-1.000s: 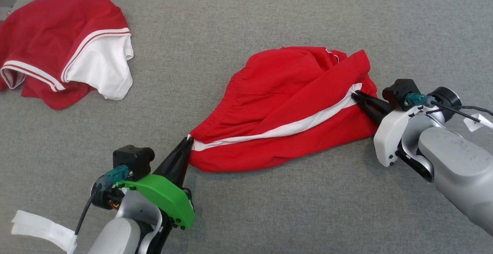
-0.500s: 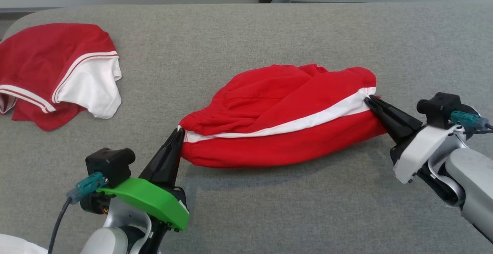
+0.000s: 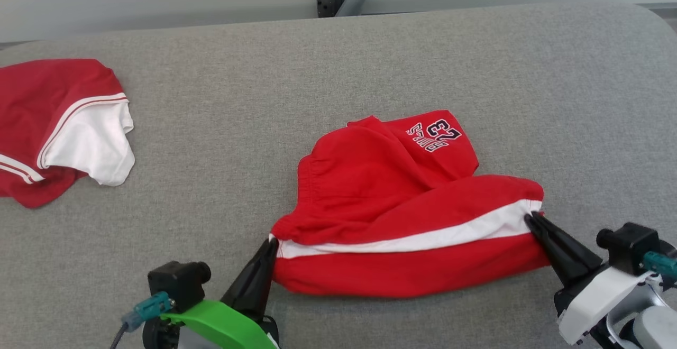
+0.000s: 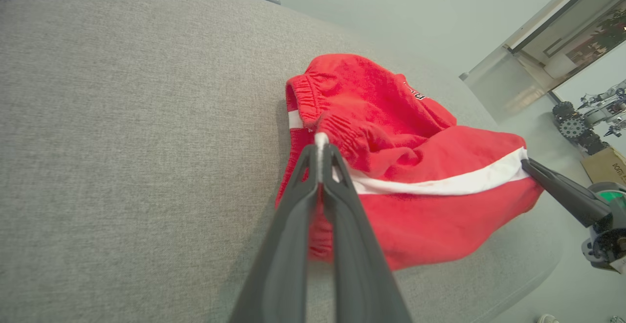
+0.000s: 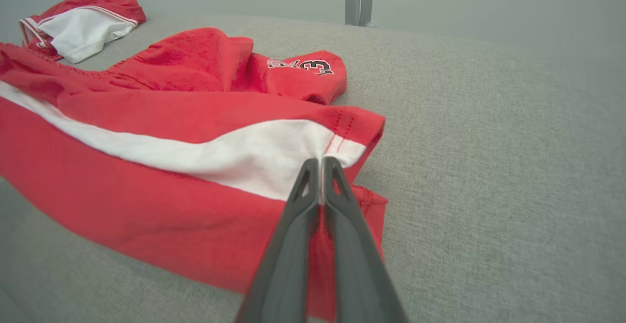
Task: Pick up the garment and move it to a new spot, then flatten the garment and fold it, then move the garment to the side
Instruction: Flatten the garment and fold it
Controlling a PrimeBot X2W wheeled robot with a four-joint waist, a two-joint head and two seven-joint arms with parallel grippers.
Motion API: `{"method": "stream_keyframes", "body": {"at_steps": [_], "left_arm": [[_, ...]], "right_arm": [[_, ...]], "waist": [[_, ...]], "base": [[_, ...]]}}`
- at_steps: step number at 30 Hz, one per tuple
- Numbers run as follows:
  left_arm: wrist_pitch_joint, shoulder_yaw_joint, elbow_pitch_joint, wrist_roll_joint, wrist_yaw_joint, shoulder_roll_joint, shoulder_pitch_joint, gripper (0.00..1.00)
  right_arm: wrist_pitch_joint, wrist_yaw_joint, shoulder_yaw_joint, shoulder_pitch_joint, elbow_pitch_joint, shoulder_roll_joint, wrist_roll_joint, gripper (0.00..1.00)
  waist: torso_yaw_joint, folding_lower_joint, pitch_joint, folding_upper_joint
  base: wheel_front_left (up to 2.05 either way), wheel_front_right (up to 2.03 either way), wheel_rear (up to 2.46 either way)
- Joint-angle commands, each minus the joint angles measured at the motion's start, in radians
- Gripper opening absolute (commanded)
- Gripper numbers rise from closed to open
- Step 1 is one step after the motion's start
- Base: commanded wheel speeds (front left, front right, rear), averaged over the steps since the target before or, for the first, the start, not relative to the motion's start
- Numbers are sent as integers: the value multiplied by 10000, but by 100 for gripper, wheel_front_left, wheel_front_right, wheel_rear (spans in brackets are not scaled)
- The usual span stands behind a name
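Left pincer [image 3: 271, 245]: jaws together, clamped on the waistband end of the white stripe [image 3: 423, 239]; the left wrist view shows cloth pinched at the tips [image 4: 321, 139].

Right pincer [image 3: 531, 218]: jaws together, clamped on the hem end of the same stripe; the right wrist view confirms [image 5: 321, 162].

Red shorts [image 3: 402, 206] span the 2 grips at counter centre. The near edge is stretched. The far leg with the 23 print [image 3: 441, 129] lies bunched on the grey counter [image 3: 338, 63].

Step, as judged: setting down at the new spot, flattening next. Hold both grips level with the stripe taut, draw toward the robot so the bunched leg drags flat, and lower together. The thin pinches may slip.

Second red-and-white garment [image 3: 58, 127]: well apart, far left.
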Motion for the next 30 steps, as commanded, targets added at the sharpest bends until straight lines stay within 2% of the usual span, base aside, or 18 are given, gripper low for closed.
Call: {"method": "stream_keyframes", "body": {"at_steps": [1,5,10,11,12,13,14,15,16,26,30], "left_arm": [[-136,-22,198,-130,-114,-64,82,0],[-665,-222,1498,-121,-607,-240,-11,0],[-1135,-256,2498,-173,-874,-427,-225,0],[-1177,-257,2619,-187,-921,-439,-268,0],[-1222,-254,2702,-184,-949,-427,-297,0],[-1240,-254,2766,-186,-964,-417,-333,0],[-1276,-244,2842,-185,-975,-404,-381,0],[-1287,-238,2913,-178,-994,-389,-425,0],[-1307,-232,2952,-186,-1009,-382,-441,0],[-1407,-166,3101,-233,-915,-295,-461,0],[-1383,-181,3094,-235,-896,-277,-540,0]], "right_arm": [[-36,-7,-120,73,110,116,-292,0],[-236,-7,-60,265,952,811,-1122,0],[-491,-8,159,214,1734,1289,-1425,0],[-529,-8,157,177,1776,1334,-1471,6],[-582,-8,157,169,1797,1367,-1494,31],[-580,-8,156,181,1809,1372,-1501,41],[-614,-8,140,191,1802,1343,-1577,57],[-644,-8,105,219,1760,1323,-1623,96],[-657,-8,52,282,1705,1330,-1629,100],[-168,-8,-672,1101,812,1289,-1515,100],[15,-7,-918,960,672,1432,-1379,100]], "waist": [[-115,0,135,0],[-191,0,258,0],[-162,0,273,0],[-156,0,274,0],[-153,0,267,0],[-149,0,257,0],[-143,0,245,0],[-136,0,228,0],[-128,0,206,0],[-142,0,144,0],[-165,0,192,0]], "base": [[0,0,0],[0,0,0],[0,0,0],[0,0,0],[0,0,0],[0,0,0],[0,0,0],[0,0,0],[0,0,0],[0,0,0],[0,0,0]]}}
